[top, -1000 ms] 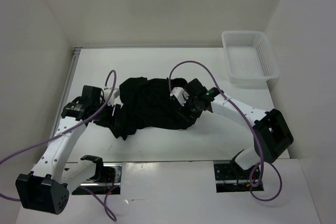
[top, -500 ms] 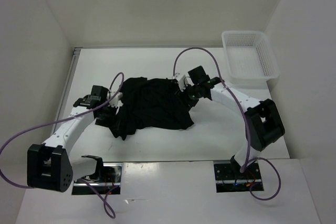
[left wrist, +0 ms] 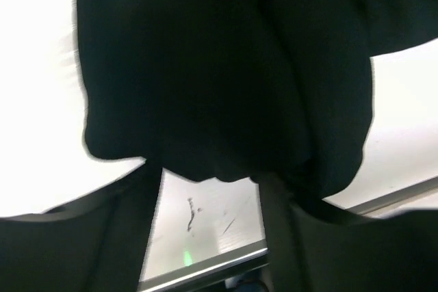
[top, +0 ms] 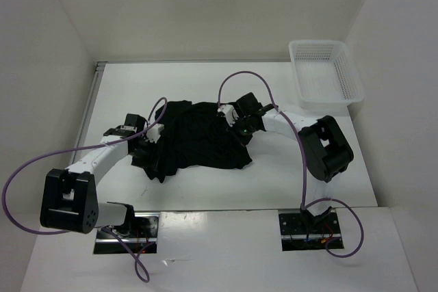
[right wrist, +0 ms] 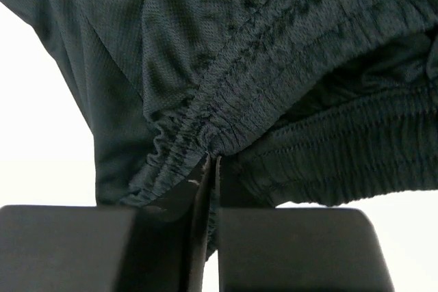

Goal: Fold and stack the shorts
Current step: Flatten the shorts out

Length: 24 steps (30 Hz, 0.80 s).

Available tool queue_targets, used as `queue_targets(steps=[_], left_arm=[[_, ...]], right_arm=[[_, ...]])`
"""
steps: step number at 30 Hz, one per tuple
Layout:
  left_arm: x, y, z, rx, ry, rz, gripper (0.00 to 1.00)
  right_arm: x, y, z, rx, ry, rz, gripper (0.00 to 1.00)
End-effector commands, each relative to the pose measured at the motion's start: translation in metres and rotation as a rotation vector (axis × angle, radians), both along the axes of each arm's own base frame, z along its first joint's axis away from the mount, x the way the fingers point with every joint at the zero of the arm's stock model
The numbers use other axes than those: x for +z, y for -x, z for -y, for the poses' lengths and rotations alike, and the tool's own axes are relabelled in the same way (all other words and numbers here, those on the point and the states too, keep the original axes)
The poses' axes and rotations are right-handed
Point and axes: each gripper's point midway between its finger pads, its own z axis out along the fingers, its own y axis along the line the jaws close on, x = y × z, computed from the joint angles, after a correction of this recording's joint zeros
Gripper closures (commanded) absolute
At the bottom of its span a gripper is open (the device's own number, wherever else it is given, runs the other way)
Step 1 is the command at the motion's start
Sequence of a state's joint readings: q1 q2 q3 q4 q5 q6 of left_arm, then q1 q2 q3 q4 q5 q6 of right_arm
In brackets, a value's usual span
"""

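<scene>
The black shorts [top: 198,138] lie crumpled in the middle of the table. My right gripper [top: 236,120] is at their far right edge. In the right wrist view it [right wrist: 211,162] is shut on a gathered fold of the elastic waistband [right wrist: 274,66], with the fabric pinched between the two pads. My left gripper [top: 147,148] is at the shorts' left edge. In the left wrist view its jaws [left wrist: 205,179] stand open, bare table shows between the fingers, and the hem of the shorts [left wrist: 226,66] hangs over the fingertips.
A white mesh basket [top: 327,76] stands at the far right corner of the table. White walls close in the table on the left, back and right. Purple cables loop from both arms over the table.
The right gripper has shifted slightly at the shorts' far right waistband edge and shut on it. The left arm has lowered at the shorts' left edge.
</scene>
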<state>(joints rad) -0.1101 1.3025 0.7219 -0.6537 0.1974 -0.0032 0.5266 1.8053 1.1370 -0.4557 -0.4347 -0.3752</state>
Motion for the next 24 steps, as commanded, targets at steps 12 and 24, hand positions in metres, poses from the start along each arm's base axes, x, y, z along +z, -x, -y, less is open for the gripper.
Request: queue_targets(steps=[12,24], left_arm=[[0.006,-0.011,0.028,-0.046,0.159,-0.002,1.00],[0.211,-0.223,-0.142,0.396,-0.166,0.697,1.00]], right_arm=[[0.073,-0.059,-0.036,0.006,-0.148,0.181,1.00],[0.294,-0.244,-0.033,-0.287,-0.457,0.622,1.00]])
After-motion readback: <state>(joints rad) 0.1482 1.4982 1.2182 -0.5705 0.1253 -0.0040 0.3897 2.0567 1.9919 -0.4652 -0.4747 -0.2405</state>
